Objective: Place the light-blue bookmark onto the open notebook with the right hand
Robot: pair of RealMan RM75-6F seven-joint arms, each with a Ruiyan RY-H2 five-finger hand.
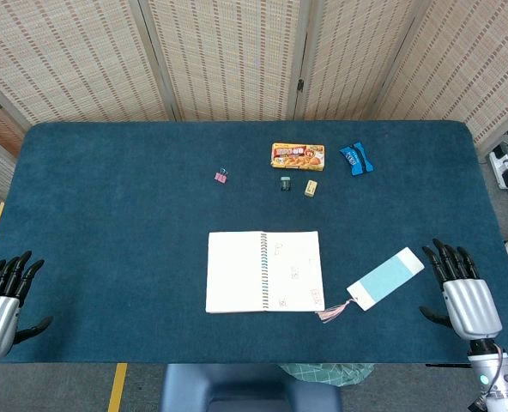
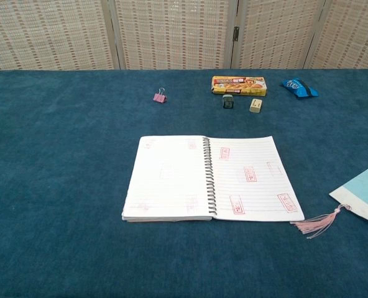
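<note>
The open spiral notebook [image 1: 264, 271] [image 2: 211, 178] lies flat in the middle of the blue table, its pages stamped in red. The light-blue bookmark [image 1: 386, 278] [image 2: 363, 194] lies flat on the cloth just right of the notebook, tilted, with a pink tassel [image 1: 332, 311] [image 2: 317, 223] touching the notebook's lower right corner. My right hand [image 1: 461, 288] hovers over the table's right front, fingers apart and pointing away, a short gap right of the bookmark, holding nothing. My left hand [image 1: 3, 300] hovers at the left front edge, fingers apart and empty. Neither hand shows in the chest view.
At the back of the table lie a yellow snack box [image 1: 298, 154] [image 2: 239, 85], a blue packet [image 1: 355, 159] [image 2: 299, 87], a small dark block [image 1: 285, 182] [image 2: 228, 101], a beige eraser [image 1: 311, 187] [image 2: 255, 105] and a pink binder clip [image 1: 220, 176] [image 2: 160, 97]. Folding screens stand behind.
</note>
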